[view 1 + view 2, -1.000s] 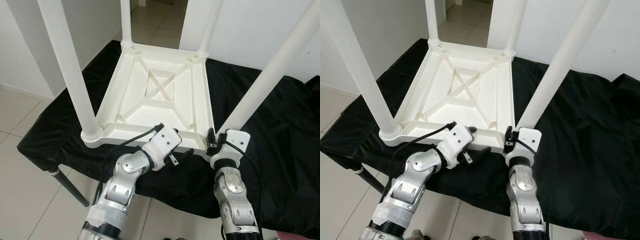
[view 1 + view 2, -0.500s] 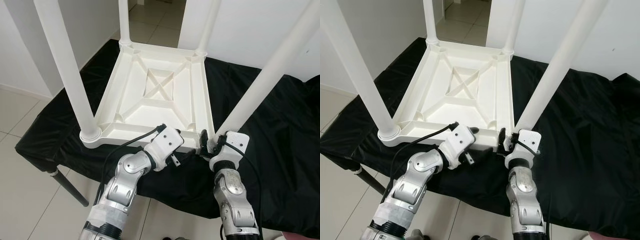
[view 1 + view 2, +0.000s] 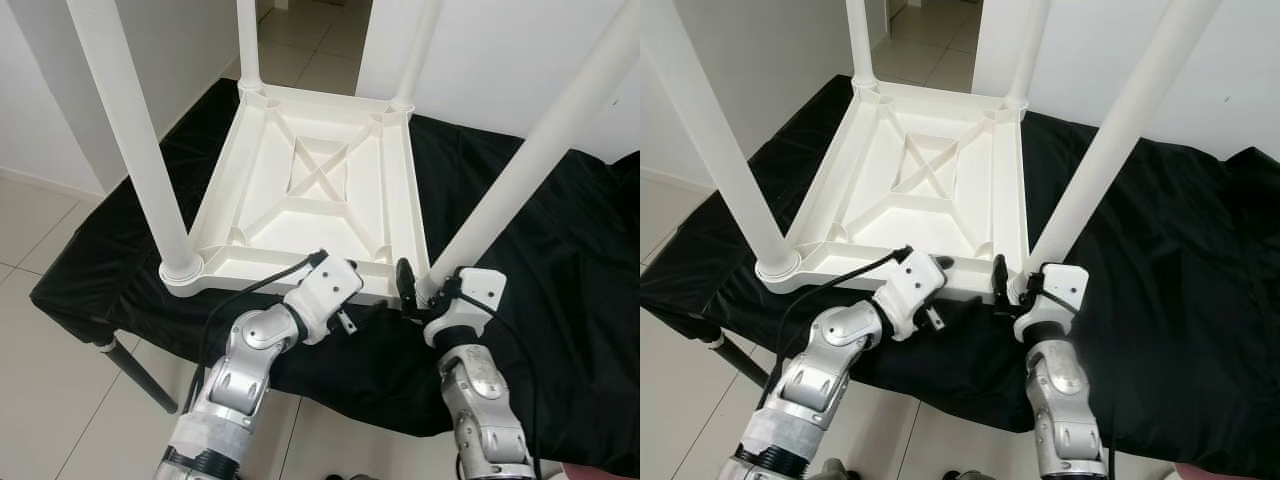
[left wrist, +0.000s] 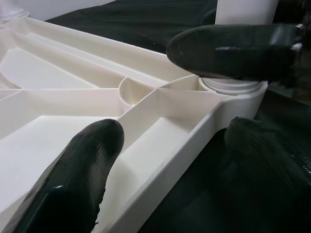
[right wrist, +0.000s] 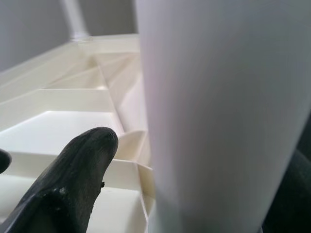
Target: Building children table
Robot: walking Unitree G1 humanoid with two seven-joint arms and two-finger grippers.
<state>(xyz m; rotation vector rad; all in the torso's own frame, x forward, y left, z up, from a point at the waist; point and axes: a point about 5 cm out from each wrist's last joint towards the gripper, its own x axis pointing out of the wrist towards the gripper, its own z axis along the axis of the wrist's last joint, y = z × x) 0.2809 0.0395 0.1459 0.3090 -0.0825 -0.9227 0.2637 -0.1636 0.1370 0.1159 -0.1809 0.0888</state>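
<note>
Left eye view: smooth ribbed white plastic table (image 3: 310, 190) on black cloth (image 3: 540, 230).

— what's different from a second ago?

— the right pincer (image 3: 415, 290). its wrist sat tight below the near right leg (image 3: 530, 160) of the upturned table (image 3: 310, 190); now it is off to the right of the leg's foot, with one black finger (image 3: 404, 278) standing at the table's near right corner.

— and the left pincer (image 3: 360, 308)?

— its arm has barely moved at the near rim.

— the table?

— slightly turned in the picture, which may be the camera.
</note>
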